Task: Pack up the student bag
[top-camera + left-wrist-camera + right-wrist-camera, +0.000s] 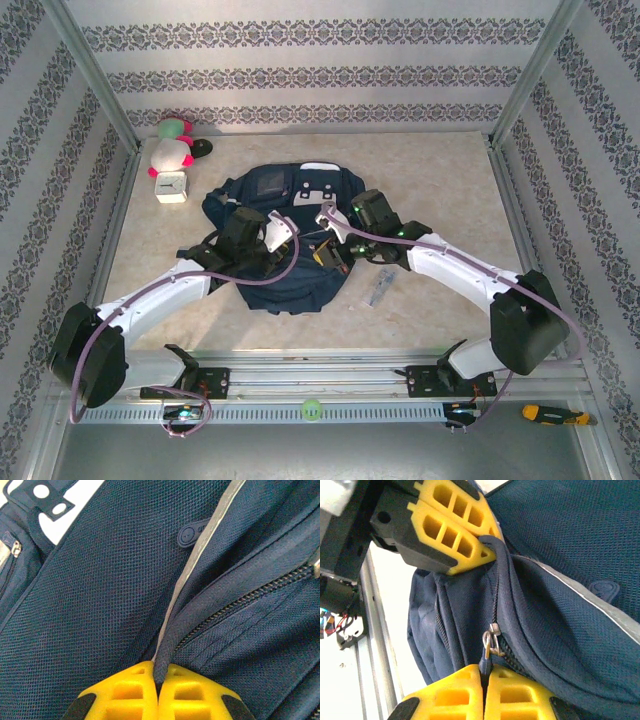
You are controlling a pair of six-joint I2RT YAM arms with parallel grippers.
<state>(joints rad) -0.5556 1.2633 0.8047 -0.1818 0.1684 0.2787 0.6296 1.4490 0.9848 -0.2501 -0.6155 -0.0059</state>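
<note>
The student bag [262, 195], a navy-blue backpack, lies flat in the middle of the table with both arms reaching over its near half. My left gripper [161, 674] is shut on a fold of navy fabric beside the zipper [250, 598] and the pale stripe [200, 565]. The right wrist view shows the same left gripper [487, 550] pinching that fold at the top of the zipper line. My right gripper [485, 674] is shut on the small dark zipper pull [486, 656], which hangs from the metal slider [493, 629]. In the top view the two grippers meet near the bag's opening [322, 250].
A pink, white and green plush toy [172, 145] and a small white cube [172, 187] sit at the back left. A small grey item [380, 290] lies right of the bag. A yellow-handled screwdriver [545, 413] rests beyond the front rail. Metal frame posts border the table.
</note>
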